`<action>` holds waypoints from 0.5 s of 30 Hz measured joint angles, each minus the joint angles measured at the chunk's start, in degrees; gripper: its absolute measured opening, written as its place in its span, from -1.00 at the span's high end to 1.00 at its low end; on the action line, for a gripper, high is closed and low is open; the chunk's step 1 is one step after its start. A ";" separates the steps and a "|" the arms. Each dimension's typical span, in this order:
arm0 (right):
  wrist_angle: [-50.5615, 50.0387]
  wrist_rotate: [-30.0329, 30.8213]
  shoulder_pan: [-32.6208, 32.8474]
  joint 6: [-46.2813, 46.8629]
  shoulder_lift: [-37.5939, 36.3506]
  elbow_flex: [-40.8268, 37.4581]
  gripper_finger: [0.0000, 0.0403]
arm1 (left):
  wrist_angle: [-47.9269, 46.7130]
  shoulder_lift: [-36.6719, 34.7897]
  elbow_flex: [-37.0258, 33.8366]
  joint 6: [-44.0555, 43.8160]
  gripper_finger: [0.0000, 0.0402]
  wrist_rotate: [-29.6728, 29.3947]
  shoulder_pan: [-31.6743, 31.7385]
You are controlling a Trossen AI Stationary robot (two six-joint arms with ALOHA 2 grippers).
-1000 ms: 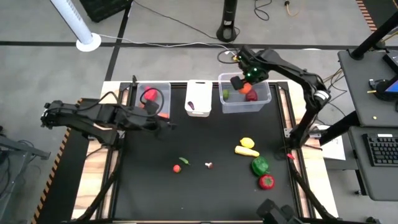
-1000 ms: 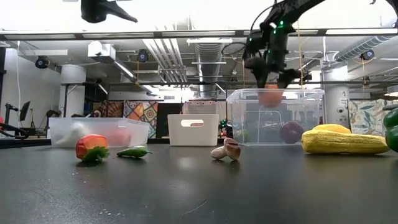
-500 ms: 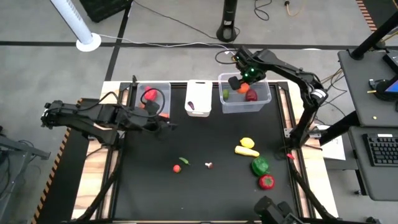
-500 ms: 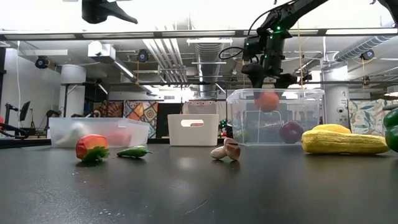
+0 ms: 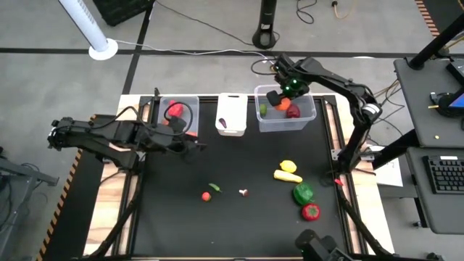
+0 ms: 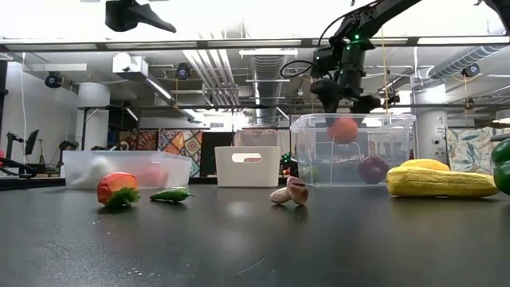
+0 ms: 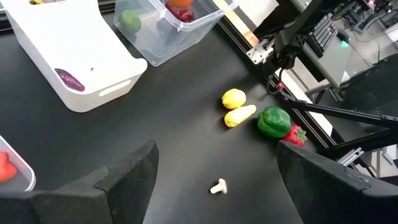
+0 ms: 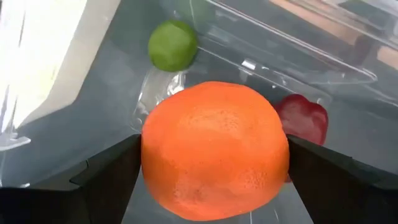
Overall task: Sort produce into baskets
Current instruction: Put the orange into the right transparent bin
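Black tabletop, sorting partly done by my count. Right gripper [image 5: 278, 96] sits over the right clear tub [image 5: 310, 116], fingers spread either side of an orange [image 8: 214, 149]; whether they grip it I cannot tell. That tub holds 1 lime [image 8: 173, 45] and 1 red fruit [image 8: 301, 118]. 3 tubs total; 7 pieces remain loose. Left gripper [image 7: 214, 180] waits, fingers apart, empty.

The right arm reaches up and inward from its base at the table's right edge, elbow bent, wrist angled downward at the far side of the table; the right gripper [image 5: 278, 95] points down, its two dark fingers [image 8: 106, 171] spread apart; the left arm is held high and reaches inward from the table's left side, its left gripper [image 5: 194, 144] open and hovering, fingers [image 7: 127, 174] wide.
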 joint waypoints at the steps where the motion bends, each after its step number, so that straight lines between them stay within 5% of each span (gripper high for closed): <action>1: 0.14 -0.05 0.02 0.07 0.01 0.01 -0.83 | 0.00 0.00 0.00 0.00 -0.52 -0.02 0.00; 15: 2.29 -0.51 0.15 0.31 0.01 -0.01 -0.84 | 0.00 0.00 0.00 0.00 -0.52 0.00 0.00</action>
